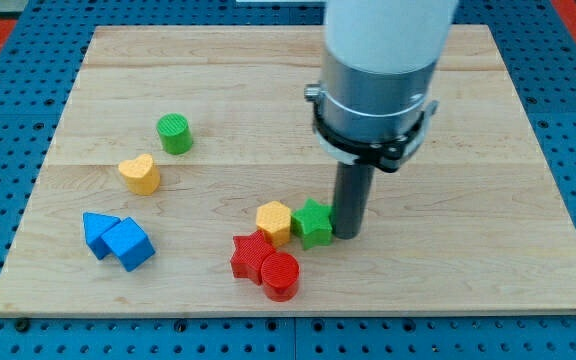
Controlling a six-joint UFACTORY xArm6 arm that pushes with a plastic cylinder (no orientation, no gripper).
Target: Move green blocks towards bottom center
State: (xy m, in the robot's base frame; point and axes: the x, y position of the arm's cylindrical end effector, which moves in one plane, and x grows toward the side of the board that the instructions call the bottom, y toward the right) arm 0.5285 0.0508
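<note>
A green star block (313,221) lies a little below the board's middle, touching a yellow hexagon block (274,222) on its left. My tip (347,234) stands right against the green star's right side. A green cylinder block (175,133) stands apart at the upper left of the wooden board (488,230). The arm's thick grey and white body hangs above the tip and hides part of the board behind it.
A red star block (251,255) and a red cylinder block (280,275) sit just below the yellow hexagon. A yellow heart block (140,173) lies below the green cylinder. Two blue blocks (118,240) sit at the lower left. A blue pegboard surrounds the board.
</note>
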